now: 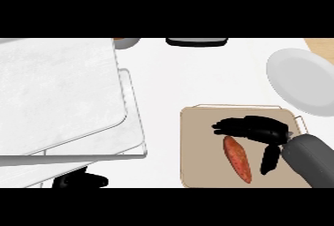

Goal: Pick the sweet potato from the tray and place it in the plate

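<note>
Shows the right hand (264, 128) over a beige tray (195, 132), at the end of a grey forearm (312, 161) that enters from the lower right. Has the fingers (228, 126) nearly straight and close together, pointing to the view's left, with the thumb (269, 160) set well apart and pointing toward the view's lower edge. Grips nothing: spread wide, curled round no object.

Finds the sweet potato (237, 160) lying lengthwise on the tray, in the gap between fingers and thumb, just left of the thumb and just below the fingers. Brings its upper end up against the fingers' lower edge in this view; cannot tell whether touching there or merely overlapped.

Puts the plate (301, 81) up and to the right of the hand, on the white worktop (195, 79), near the tray's far right corner and cut off by the view's edge.

Sets a large white rack (62, 88) well to the hand's left, with a flat board on top and wire rails beneath.

Shows what looks like the left hand (79, 180) farther left and lower, mostly hidden under the rack; cannot tell its state.

Catches, well above the hand, a dark object (195, 42) cut off at the worktop's far edge.
</note>
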Controlling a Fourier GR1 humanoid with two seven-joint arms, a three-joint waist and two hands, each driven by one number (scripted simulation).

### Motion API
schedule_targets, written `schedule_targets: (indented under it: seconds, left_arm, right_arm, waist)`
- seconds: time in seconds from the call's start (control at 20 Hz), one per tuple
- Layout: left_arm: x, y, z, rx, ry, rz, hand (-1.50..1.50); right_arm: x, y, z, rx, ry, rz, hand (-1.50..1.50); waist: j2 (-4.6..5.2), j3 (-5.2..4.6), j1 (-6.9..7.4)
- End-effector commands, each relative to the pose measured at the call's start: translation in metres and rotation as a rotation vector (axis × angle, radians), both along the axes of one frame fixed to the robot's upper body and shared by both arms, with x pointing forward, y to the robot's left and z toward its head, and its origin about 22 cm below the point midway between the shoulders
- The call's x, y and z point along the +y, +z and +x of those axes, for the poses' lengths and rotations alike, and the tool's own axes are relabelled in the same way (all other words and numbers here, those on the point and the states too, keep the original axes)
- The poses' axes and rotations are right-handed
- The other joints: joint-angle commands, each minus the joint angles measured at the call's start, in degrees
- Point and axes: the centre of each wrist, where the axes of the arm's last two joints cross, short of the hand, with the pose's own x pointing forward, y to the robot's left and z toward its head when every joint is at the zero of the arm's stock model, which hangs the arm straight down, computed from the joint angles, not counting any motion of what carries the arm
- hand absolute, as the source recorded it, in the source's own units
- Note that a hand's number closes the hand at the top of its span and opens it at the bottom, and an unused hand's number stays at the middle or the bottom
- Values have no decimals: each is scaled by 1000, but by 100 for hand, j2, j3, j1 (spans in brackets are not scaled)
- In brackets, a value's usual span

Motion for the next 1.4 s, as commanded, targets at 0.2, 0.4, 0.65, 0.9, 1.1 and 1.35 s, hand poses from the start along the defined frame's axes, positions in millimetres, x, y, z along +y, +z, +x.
schedule_targets:
  seconds: [0.2, 0.4, 0.65, 0.9, 1.1, 1.35]
  left_arm:
    - [16, 51, 69, -128, 144, -22, 0]
    - [27, 47, 62, -113, 141, 7, 0]
    - [39, 50, 58, -132, 134, 9, 0]
    - [30, 54, 61, -128, 148, 8, 0]
    - [37, 50, 56, -140, 143, 13, 0]
    - [29, 36, 41, -128, 135, 28, 0]
  right_arm:
    - [20, -17, -2, -30, 14, -35, -150]
    - [31, -10, 5, -28, 43, -74, -150]
    - [31, -38, -16, -14, 175, -89, 150]
    - [28, -26, -11, -25, 199, -49, 150]
    - [23, -31, -13, -17, 163, 15, 150]
    - [13, -25, 14, -82, -325, -19, 150]
  waist:
    - [17, 70, -105]
    - [3, 66, -85]
    - [23, 72, -53]
    - [8, 70, -103]
    - [7, 70, -96]
    - [25, 70, -133]
